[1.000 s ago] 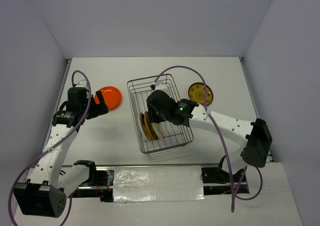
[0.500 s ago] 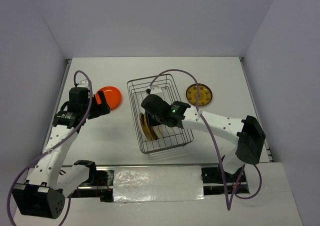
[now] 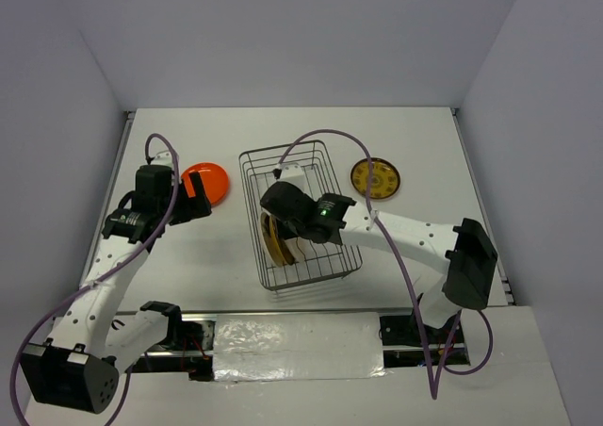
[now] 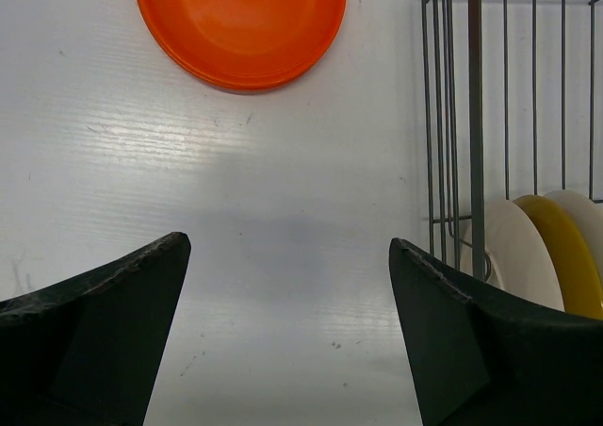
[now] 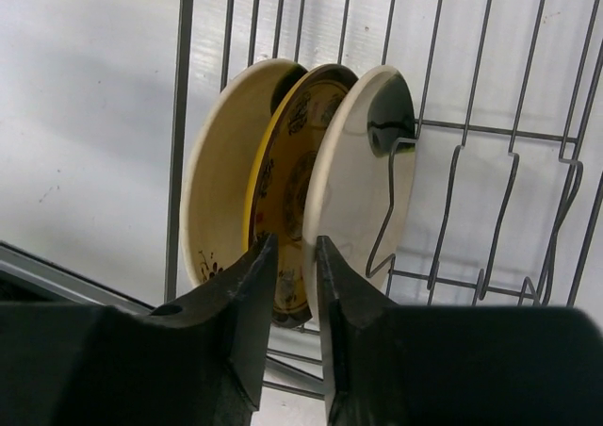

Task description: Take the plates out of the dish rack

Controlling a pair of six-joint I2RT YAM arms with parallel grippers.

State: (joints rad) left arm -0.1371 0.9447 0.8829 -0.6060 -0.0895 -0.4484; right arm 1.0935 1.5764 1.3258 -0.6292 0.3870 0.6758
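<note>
The wire dish rack (image 3: 320,153) stands mid-table with three plates (image 3: 273,239) on edge at its near left. In the right wrist view they are a cream plate (image 5: 221,172), a mustard patterned plate (image 5: 287,162) and a second cream plate (image 5: 363,181). My right gripper (image 5: 295,242) reaches into the rack (image 5: 490,134). Its jaws stand narrowly apart around the near rim of the right cream plate, with a gap still showing. My left gripper (image 4: 288,242) hangs wide open over bare table beside the rack (image 4: 474,115). An orange plate (image 4: 240,21) lies flat beyond it.
The orange plate (image 3: 209,181) lies left of the rack and a mustard plate (image 3: 377,177) lies flat to its right. White walls close in the table on three sides. The right arm's purple cable arcs over the rack's far end.
My right gripper has moved left and down onto the upright plates while its jaws narrowed. The left arm has barely shifted and stays open.
</note>
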